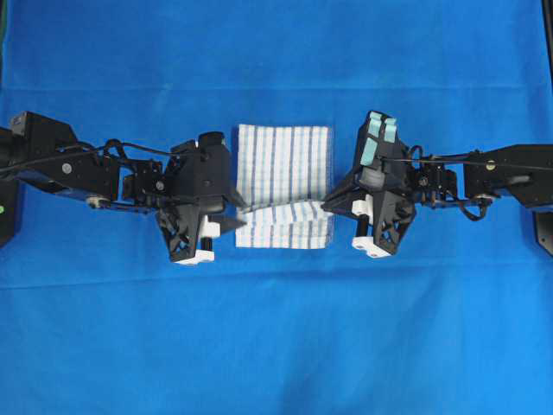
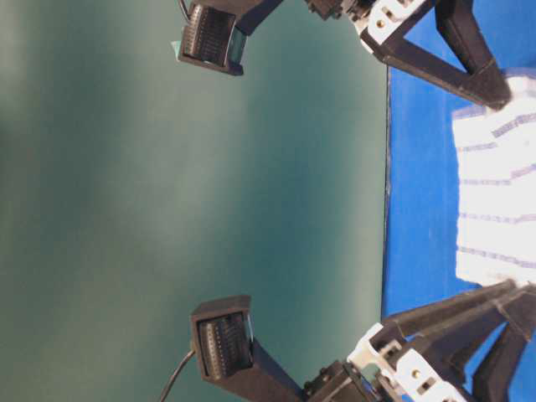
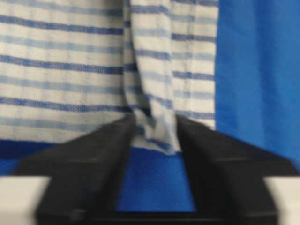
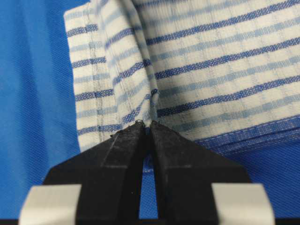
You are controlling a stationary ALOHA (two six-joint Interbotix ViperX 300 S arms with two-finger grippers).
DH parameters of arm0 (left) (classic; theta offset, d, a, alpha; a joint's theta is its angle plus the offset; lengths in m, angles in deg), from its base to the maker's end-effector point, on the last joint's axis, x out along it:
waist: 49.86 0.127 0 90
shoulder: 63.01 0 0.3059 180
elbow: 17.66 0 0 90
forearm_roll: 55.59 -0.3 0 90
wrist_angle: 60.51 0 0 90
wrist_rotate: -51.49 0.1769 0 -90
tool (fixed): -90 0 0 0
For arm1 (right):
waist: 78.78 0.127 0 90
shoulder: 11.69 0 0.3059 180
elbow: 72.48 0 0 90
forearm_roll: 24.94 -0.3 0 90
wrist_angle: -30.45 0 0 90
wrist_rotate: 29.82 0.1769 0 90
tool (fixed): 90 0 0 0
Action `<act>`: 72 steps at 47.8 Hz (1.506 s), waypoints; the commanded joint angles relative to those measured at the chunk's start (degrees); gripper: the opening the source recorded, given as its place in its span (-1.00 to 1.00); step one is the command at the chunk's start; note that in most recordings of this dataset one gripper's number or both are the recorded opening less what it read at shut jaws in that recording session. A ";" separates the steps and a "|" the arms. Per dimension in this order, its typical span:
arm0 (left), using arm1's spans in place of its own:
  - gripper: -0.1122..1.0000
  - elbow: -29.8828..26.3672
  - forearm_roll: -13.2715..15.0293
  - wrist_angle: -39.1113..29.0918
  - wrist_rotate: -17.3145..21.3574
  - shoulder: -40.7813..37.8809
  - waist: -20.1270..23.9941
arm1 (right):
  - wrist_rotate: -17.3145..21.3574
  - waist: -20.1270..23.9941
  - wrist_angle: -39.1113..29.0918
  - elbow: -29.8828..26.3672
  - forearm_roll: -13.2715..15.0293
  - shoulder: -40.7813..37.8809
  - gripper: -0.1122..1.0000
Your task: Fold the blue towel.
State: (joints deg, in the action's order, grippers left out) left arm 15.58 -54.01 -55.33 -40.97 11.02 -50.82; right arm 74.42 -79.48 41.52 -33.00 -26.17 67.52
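Note:
The blue towel (image 1: 285, 173), white with fine blue stripes, lies folded at the middle of the table, and its near part is a doubled-over band. My left gripper (image 1: 243, 208) is at the towel's left edge. In the left wrist view its jaws (image 3: 154, 125) stand apart, with a raised pucker of the towel (image 3: 152, 101) between them. At the right edge is my right gripper (image 1: 326, 206). The right wrist view shows its fingertips (image 4: 149, 124) almost together, pinching a ridge of the towel (image 4: 225, 70).
A plain solid-blue covering (image 1: 276, 346) spreads over the whole table around the towel. The two black arms reach in from the left (image 1: 60, 164) and right (image 1: 510, 173) sides. In the table-level view the towel (image 2: 498, 193) lies between both grippers' fingers.

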 commanded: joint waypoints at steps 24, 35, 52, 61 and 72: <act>0.40 0.62 0.00 -10.63 1.41 18.28 -0.18 | -1.32 0.88 -11.95 -3.43 2.90 19.42 0.22; 0.40 4.04 -0.18 -11.69 1.49 31.82 -0.18 | -1.32 0.00 -14.94 -1.85 7.56 32.43 0.22; 0.40 12.66 -0.18 -11.07 5.45 53.26 -0.18 | -1.32 -1.14 -21.36 4.04 11.60 51.86 0.22; 0.40 17.14 -0.18 -11.07 6.06 62.14 -0.18 | -1.32 -1.14 -21.97 8.96 11.69 60.03 0.22; 0.40 24.70 -0.18 -11.16 6.06 72.77 -0.18 | -1.23 -2.11 -21.18 16.35 11.60 67.24 0.22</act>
State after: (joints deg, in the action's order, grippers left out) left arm 38.96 -54.10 -66.93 -34.99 81.51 -50.91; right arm 73.10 -80.89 19.46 -17.61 -14.65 133.53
